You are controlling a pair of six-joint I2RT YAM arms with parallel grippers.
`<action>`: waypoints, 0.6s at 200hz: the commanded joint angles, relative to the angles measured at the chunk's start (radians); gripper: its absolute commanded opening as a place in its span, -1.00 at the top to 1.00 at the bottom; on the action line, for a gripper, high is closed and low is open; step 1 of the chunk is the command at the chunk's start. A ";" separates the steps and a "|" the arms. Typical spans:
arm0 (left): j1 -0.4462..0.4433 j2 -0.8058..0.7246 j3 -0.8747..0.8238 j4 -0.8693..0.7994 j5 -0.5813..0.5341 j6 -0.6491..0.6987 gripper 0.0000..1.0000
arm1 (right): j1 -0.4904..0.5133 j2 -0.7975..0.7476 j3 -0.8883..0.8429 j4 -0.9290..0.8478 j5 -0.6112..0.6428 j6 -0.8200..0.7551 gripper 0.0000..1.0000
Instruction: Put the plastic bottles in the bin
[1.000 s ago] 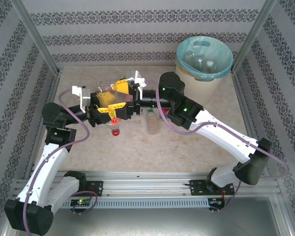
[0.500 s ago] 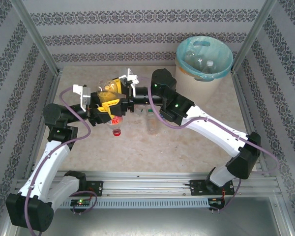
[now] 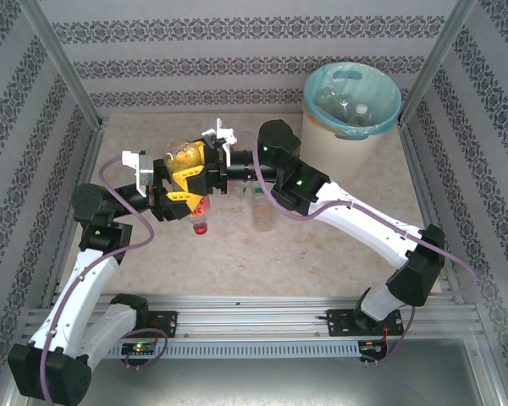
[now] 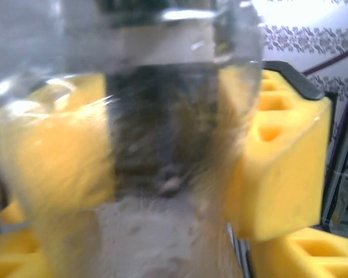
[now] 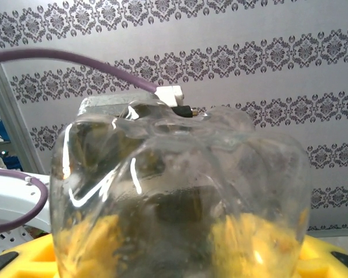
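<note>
Left of centre, the left gripper [image 3: 179, 193] and right gripper [image 3: 205, 169] both bracket one bottle [image 3: 201, 222] — jaws apart around it, actual grip unclear.

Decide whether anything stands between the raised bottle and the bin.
The right arm itself lies between the bottle and the bin. Nothing else visible does: the other bottle lies on the table, to the near side of that line.
</note>
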 commanded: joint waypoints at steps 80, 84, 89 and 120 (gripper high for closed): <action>-0.008 -0.193 -0.092 -0.137 -0.406 0.201 -1.00 | -0.010 -0.177 0.026 -0.223 0.366 -0.348 0.11; -0.007 -0.195 -0.089 -0.154 -0.418 0.207 -1.00 | -0.017 -0.181 0.032 -0.238 0.387 -0.366 0.11; -0.008 -0.197 -0.081 -0.179 -0.434 0.216 -1.00 | -0.028 -0.188 0.040 -0.258 0.413 -0.388 0.11; -0.007 -0.204 -0.013 -0.425 -0.549 0.293 -1.00 | -0.147 -0.218 0.080 -0.325 0.567 -0.434 0.10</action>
